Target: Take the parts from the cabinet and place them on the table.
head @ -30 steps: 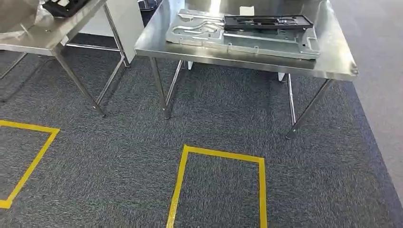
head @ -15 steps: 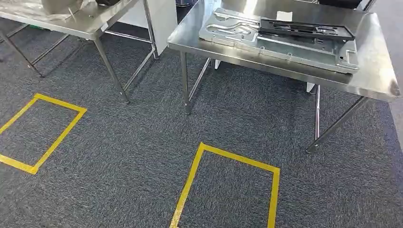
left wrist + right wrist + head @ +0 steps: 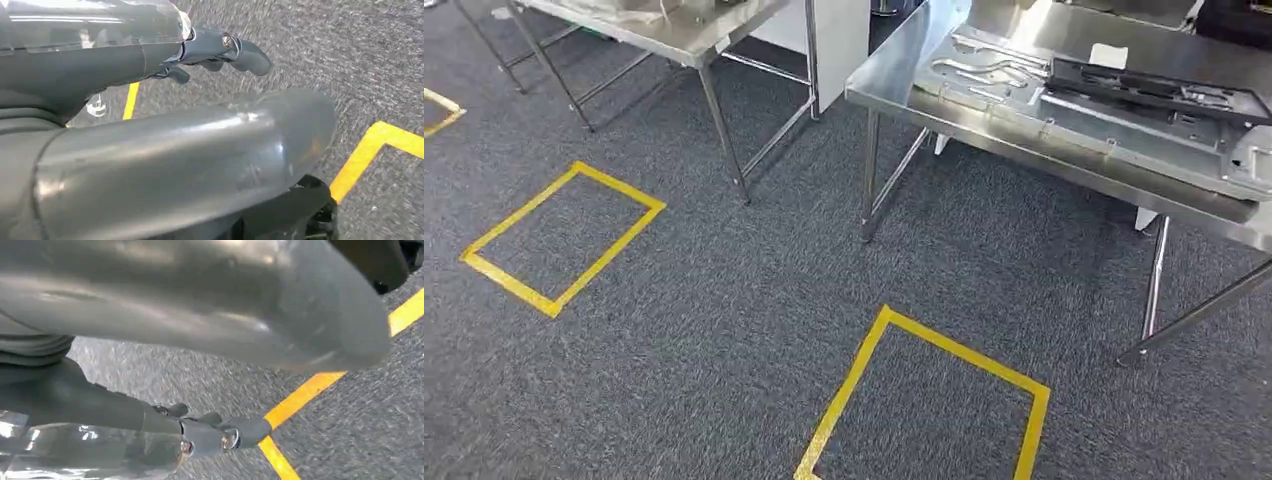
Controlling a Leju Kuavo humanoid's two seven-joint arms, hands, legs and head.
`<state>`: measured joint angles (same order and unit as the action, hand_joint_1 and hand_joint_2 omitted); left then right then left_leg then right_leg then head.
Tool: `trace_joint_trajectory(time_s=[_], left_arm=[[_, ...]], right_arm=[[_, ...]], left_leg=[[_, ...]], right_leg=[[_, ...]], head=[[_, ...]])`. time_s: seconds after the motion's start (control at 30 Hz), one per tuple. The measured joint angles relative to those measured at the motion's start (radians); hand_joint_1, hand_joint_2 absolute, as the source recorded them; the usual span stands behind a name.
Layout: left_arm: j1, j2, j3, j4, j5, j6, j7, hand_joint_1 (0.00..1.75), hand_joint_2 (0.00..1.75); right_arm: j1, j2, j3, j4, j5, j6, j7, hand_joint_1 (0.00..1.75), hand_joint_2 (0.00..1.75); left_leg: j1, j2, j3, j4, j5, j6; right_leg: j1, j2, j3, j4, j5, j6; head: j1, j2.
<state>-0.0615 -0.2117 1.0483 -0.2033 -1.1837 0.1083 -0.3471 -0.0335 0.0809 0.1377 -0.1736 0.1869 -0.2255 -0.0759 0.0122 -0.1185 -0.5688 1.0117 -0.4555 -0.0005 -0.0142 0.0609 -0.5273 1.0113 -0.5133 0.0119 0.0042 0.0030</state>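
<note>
Parts are seen on the steel table (image 3: 894, 85) at far right: a pressed grey metal panel (image 3: 1024, 100) bearing a black plastic frame (image 3: 1159, 92). Left hand (image 3: 220, 52) and right hand (image 3: 210, 432) hang empty, fingers apart. Turning should be completed squarely before the cabinet is sought.

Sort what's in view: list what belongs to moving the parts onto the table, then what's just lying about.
Job:
steel table
metal plate on it
black part atop the plate
left hand, holding nothing
right hand, holding nothing

Lying about:
second table
yellow floor squares
</note>
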Motion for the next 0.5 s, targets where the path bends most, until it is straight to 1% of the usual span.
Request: trace_joint_trajectory(time_s=[0.03,0.07,0.1,0.13,0.17,0.2,0.23,0.27,0.3,0.33,0.37,0.4,0.43,0.5], left_arm=[[0.002,0.0,0.0,0.0,0.001,0.001,0.0,0.0,0.0],[0.003,0.002,0.0,0.0,0.003,0.002,-0.002,0.0,0.0],[0.002,0.002,0.001,0.0,0.007,0.002,-0.002,0.0,0.0],[0.001,0.003,0.001,0.0,0.008,0.003,0.0,0.0,0.0],[0.0,0.004,0.001,0.0,0.008,0.003,0.0,0.0,0.0],[0.001,0.006,0.001,0.0,0.008,0.003,0.002,0.0,0.0],[0.003,0.006,0.001,0.0,0.008,0.003,0.004,0.0,0.0],[0.005,0.009,0.001,0.0,0.008,0.003,0.008,0.0,0.0],[0.007,0.011,0.001,0.0,0.008,0.003,0.011,0.0,0.0],[0.007,0.012,0.001,0.0,0.006,0.004,0.012,0.0,0.0],[0.006,0.013,0.001,0.0,0.005,0.006,0.013,0.0,0.0],[0.002,0.013,0.001,0.0,0.002,0.007,0.015,0.0,0.0],[0.001,0.014,0.001,0.0,0.0,0.007,0.014,0.0,0.0],[0.006,0.014,0.001,0.0,0.0,0.009,0.01,0.0,0.0]], right_arm=[[-0.001,0.0,0.003,0.0,0.001,0.0,0.0,0.0,0.0],[-0.001,0.001,0.006,0.0,0.003,0.0,0.001,0.0,0.0],[0.003,0.001,0.009,0.0,0.003,0.0,0.002,0.0,0.0],[0.006,0.001,0.012,0.001,0.003,-0.01,0.005,0.0,0.0],[0.009,0.005,0.012,0.001,0.003,-0.027,0.009,0.0,0.0],[0.01,0.007,0.012,0.002,0.003,-0.041,0.013,0.0,0.0],[0.01,0.011,0.012,0.002,0.003,-0.048,0.015,0.0,0.0],[0.01,0.013,0.012,0.002,0.003,-0.055,0.017,0.0,0.0],[0.008,0.016,0.012,0.002,0.003,-0.045,0.019,0.0,0.0],[0.007,0.016,0.013,0.002,0.003,-0.025,0.019,0.0,0.0],[0.007,0.016,0.014,0.002,0.003,-0.01,0.019,0.0,0.0],[0.009,0.014,0.014,0.002,0.003,-0.003,0.019,0.0,0.0],[0.009,0.011,0.014,0.002,0.003,0.002,0.019,0.0,0.0],[0.003,0.006,0.016,0.002,0.003,0.002,0.019,0.0,0.0]], left_leg=[[-0.003,-0.009,-0.006,0.001,0.0,-0.008],[-0.002,0.031,-0.009,0.019,-0.013,-0.009],[-0.003,0.076,-0.032,0.067,-0.051,-0.012],[-0.001,0.094,-0.067,0.144,-0.095,-0.016],[0.0,0.102,-0.102,0.223,-0.132,-0.02],[0.001,0.105,-0.133,0.292,-0.157,-0.023],[0.002,0.108,-0.141,0.316,-0.156,-0.025],[0.002,0.112,-0.124,0.289,-0.132,-0.026],[0.002,0.117,-0.086,0.221,-0.094,-0.023],[0.001,0.13,-0.034,0.125,-0.05,-0.019],[-0.002,0.159,0.013,0.042,-0.021,-0.012],[-0.015,0.202,0.029,0.001,-0.036,-0.007],[-0.015,0.188,0.028,0.001,-0.03,0.003],[-0.019,0.166,0.016,0.002,-0.028,0.009]], right_leg=[[-0.01,-0.014,0.003,-0.011,0.006,-0.01],[-0.009,-0.031,0.005,-0.015,0.01,-0.016],[-0.008,-0.042,0.005,-0.016,0.009,-0.029],[-0.005,-0.058,0.003,-0.016,0.008,-0.031],[-0.002,-0.074,0.003,-0.016,0.008,-0.032],[-0.001,-0.09,0.002,-0.015,0.007,-0.033],[0.0,-0.103,0.001,-0.015,0.007,-0.033],[0.0,-0.116,0.002,-0.014,0.006,-0.033],[0.001,-0.127,0.004,-0.014,0.005,-0.032],[0.001,-0.138,0.006,-0.013,0.003,-0.029],[0.003,-0.149,0.009,-0.011,0.0,-0.025],[0.01,-0.159,0.009,-0.008,-0.005,-0.018],[0.011,-0.169,0.009,-0.008,-0.005,-0.014],[0.01,-0.188,0.012,-0.011,-0.003,-0.005]], head=[[0.0,0.0],[0.0,0.0],[-0.012,0.0],[-0.014,0.0],[-0.014,0.0],[-0.014,0.0],[-0.014,0.0],[-0.014,0.0],[-0.014,0.0],[-0.015,0.0],[-0.014,0.0],[-0.015,0.0],[-0.014,0.0],[-0.012,0.0]])
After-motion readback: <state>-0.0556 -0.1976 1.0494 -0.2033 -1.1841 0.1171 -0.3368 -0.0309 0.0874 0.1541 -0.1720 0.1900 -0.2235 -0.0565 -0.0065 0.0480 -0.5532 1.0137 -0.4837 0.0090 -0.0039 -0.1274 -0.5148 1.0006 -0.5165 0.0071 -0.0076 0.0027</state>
